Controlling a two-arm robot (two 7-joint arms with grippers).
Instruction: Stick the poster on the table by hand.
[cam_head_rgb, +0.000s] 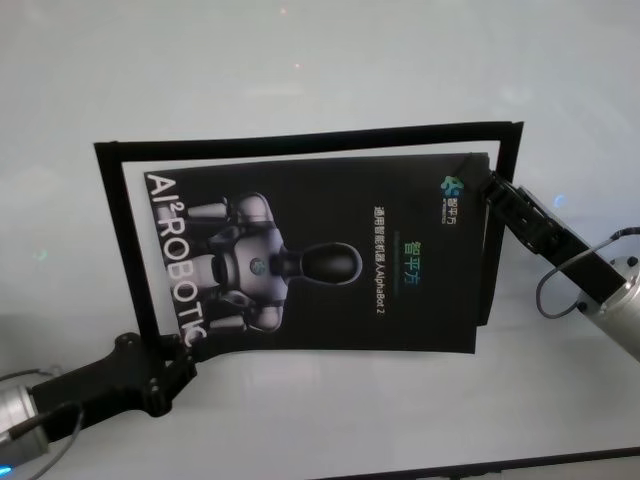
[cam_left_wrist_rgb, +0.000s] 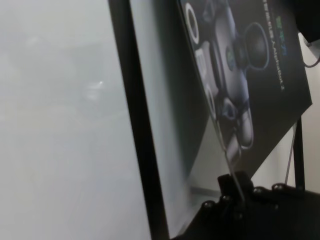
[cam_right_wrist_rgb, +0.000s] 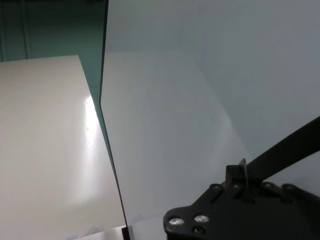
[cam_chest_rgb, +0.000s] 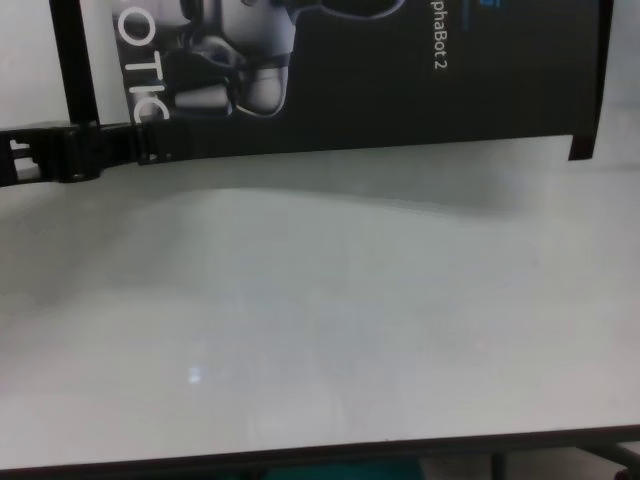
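Note:
The poster (cam_head_rgb: 330, 260), a glossy black sheet with a grey-white robot picture and white lettering, hangs slightly above the white table (cam_head_rgb: 300, 60), casting a shadow below it in the chest view. My left gripper (cam_head_rgb: 178, 350) is shut on the poster's near left corner, by the lettering; the left wrist view shows the sheet's thin edge pinched there (cam_left_wrist_rgb: 235, 192). My right gripper (cam_head_rgb: 482, 185) is shut on the far right corner, and the right wrist view shows a thin sliver of sheet between its fingers (cam_right_wrist_rgb: 245, 182). The chest view shows the poster's lower part (cam_chest_rgb: 400, 80) and the left hand (cam_chest_rgb: 140, 145).
Narrow black strips lie on the table around the poster: one along the far side (cam_head_rgb: 300, 140), one on the left (cam_head_rgb: 125, 240), one on the right (cam_head_rgb: 503, 220). Bare white table (cam_chest_rgb: 320, 330) stretches to the dark front edge (cam_chest_rgb: 400, 440).

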